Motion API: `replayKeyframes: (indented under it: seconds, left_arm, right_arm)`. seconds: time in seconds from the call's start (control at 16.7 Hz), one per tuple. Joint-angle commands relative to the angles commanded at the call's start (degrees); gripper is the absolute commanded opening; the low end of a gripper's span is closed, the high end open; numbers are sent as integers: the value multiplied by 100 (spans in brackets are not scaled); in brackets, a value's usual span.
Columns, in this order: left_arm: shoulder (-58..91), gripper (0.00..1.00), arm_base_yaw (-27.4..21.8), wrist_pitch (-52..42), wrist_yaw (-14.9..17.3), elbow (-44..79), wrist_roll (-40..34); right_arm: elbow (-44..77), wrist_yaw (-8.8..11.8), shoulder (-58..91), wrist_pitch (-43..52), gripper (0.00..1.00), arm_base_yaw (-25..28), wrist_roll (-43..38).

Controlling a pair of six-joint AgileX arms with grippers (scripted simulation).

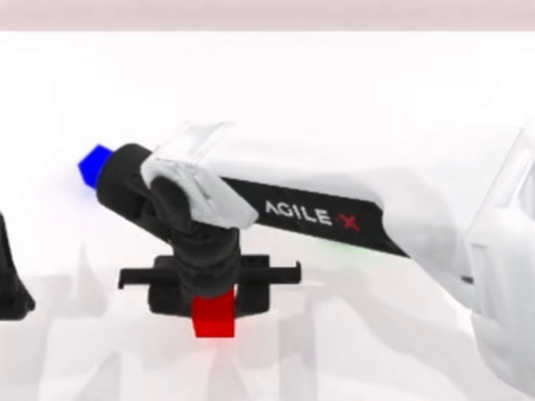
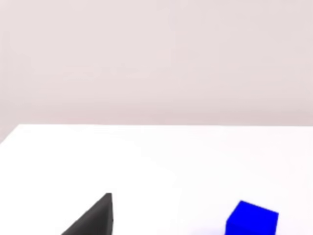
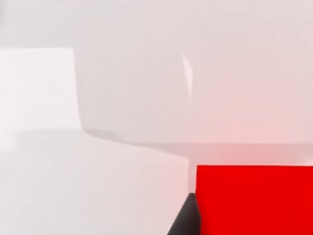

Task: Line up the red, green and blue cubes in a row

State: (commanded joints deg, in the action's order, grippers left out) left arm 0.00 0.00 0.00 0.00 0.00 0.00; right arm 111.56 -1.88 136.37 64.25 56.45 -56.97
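Top view: the right arm reaches across from the table's right side, and the right gripper points down over the red cube. The cube sits directly under the wrist, with the gripper's black crossbar just behind it, so I judge the arm is either gripping the cube or setting it down; the body hides the fingertips, and I cannot tell whether they are apart or clamped on the cube. The blue cube lies well apart from the red cube, up and to the left of it, half hidden behind the arm's black elbow. No green cube shows; only a faint greenish tint lies under the forearm, up and to the right of the red cube, so it may be hidden there. The left arm is parked at the left edge, well left of the red cube, likely to keep the middle free for the other arm.

Left wrist view: a dark finger pokes in low, and the blue cube rests on the white table nearby. Only one finger shows, so that gripper's opening cannot be judged.

Right wrist view: the red cube fills the near corner, tight against a dark finger. That closeness suits a grip or a release, but the opposite finger is out of view. The row is not yet formed.
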Motion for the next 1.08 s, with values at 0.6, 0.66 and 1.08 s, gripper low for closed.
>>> replayKeyframes:
  seconds: [0.6,0.66,1.08]
  left_arm:
    - [0,100,0,0,0,0,0]
    - [0,100,0,0,0,0,0]
    - [0,100,0,0,0,0,0]
  right_arm:
    - [0,0,0,0,100,0,0]
    - [0,0,0,0,100,0,0]
    - [1,0,-2,1,100,-15,0]
